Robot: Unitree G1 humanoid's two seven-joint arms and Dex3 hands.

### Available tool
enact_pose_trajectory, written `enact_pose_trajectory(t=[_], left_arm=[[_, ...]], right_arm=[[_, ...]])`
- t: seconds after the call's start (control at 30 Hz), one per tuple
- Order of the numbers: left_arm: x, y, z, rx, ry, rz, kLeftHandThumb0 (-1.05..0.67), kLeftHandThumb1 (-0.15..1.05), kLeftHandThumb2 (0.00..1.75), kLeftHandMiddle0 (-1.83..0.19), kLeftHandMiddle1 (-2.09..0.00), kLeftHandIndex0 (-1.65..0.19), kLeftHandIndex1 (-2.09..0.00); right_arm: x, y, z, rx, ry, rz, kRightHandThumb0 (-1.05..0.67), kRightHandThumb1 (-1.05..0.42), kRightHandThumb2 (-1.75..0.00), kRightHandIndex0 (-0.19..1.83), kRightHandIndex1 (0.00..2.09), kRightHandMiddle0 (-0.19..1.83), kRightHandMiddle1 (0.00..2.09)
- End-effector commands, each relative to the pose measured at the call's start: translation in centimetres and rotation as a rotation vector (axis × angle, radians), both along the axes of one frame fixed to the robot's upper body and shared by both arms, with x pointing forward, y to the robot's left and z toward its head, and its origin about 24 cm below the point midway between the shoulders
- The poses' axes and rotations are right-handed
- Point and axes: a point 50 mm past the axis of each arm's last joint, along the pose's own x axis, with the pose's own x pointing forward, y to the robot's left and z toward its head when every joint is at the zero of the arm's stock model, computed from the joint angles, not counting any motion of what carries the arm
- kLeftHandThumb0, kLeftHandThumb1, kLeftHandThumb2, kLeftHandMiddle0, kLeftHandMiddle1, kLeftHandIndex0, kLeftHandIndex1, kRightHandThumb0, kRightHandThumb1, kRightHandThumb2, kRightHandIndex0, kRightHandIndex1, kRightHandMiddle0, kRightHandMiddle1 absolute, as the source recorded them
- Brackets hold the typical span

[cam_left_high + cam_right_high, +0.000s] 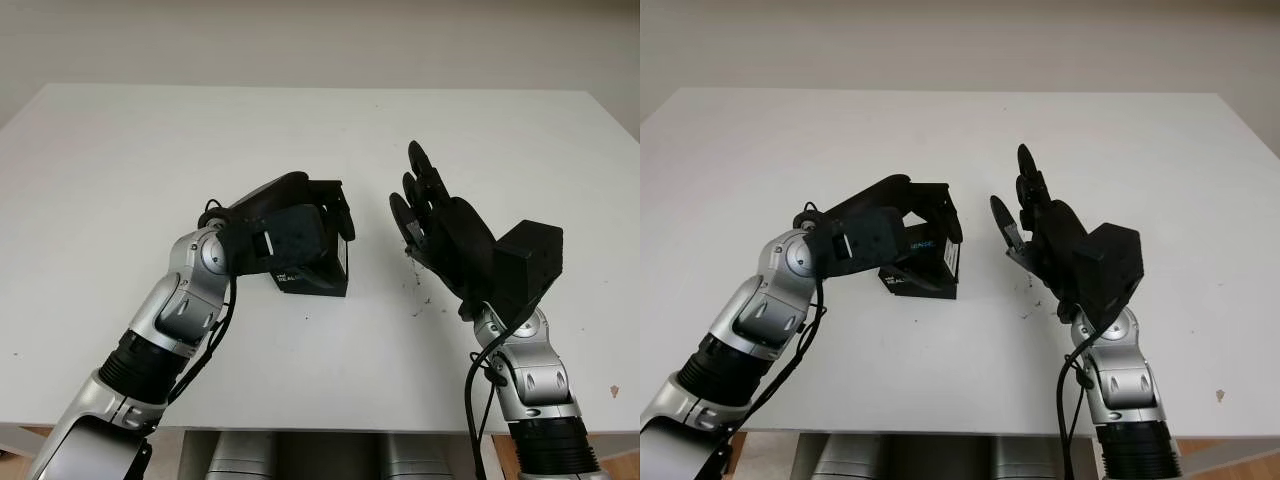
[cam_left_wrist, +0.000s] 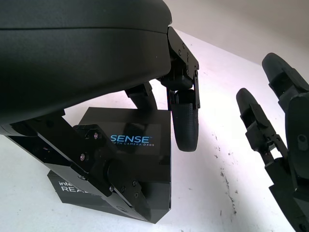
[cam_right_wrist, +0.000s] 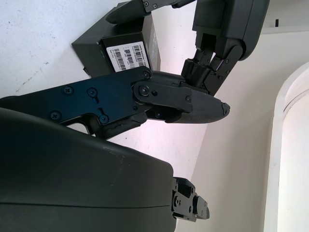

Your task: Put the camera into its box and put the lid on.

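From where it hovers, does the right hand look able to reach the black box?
Probably yes. The right hand is open beside the black box, with bare white table between them. The left hand covers the box's top, so mainly the near side is free.

White tabletop (image 1: pixel 150 140). One black box (image 1: pixel 318 272) sits directly on it, under the left hand's fingers (image 1: pixel 342 212). Faint dark scuff marks (image 1: pixel 425 300) on the surface, below the right hand's fingers (image 1: pixel 402 214).
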Motion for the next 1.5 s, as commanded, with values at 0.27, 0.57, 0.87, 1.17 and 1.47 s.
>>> enact_pose_trajectory(t=[0.27, 0.57, 0.87, 1.17, 1.47], left_arm=[[-0.8, -0.4, -1.9, -0.010, 0.084, -0.026, -0.03, 0.93, 0.06, -0.44, -1.40, -0.37, -1.46], [-0.7, -1.1, -0.9, -0.023, 0.081, -0.035, -0.02, 0.93, 0.06, -0.41, -1.42, -0.37, -1.48], [-0.6, -1.5, 0.4, -0.009, 0.038, -0.065, -0.01, 0.93, 0.05, -0.40, -1.44, -0.38, -1.49], [-0.6, -1.7, 0.7, 0.034, 0.033, -0.083, -0.03, 0.94, 0.06, -0.40, -1.42, -0.35, -1.53], [-0.7, -1.9, 0.8, 0.056, 0.019, -0.092, -0.02, 0.93, 0.05, -0.41, -1.41, -0.36, -1.52]], right_arm=[[-0.3, -0.1, -0.2, 0.020, -0.006, -0.010, -0.67, -1.05, -0.52, -0.18, 0.05, -0.15, 0.05], [-0.2, 0.4, -0.2, 0.022, -0.006, -0.009, -0.66, -1.05, -0.52, -0.18, 0.05, -0.15, 0.05], [-0.2, 0.8, -0.7, 0.027, 0.003, -0.019, -0.67, -1.05, -0.51, -0.17, 0.06, -0.14, 0.06], [-0.2, 0.9, -1.1, 0.034, 0.016, -0.028, -0.67, -1.05, -0.50, -0.16, 0.06, -0.13, 0.06], [-0.1, 0.9, -1.4, 0.049, 0.018, -0.024, -0.67, -1.05, -0.50, -0.16, 0.06, -0.12, 0.06]])
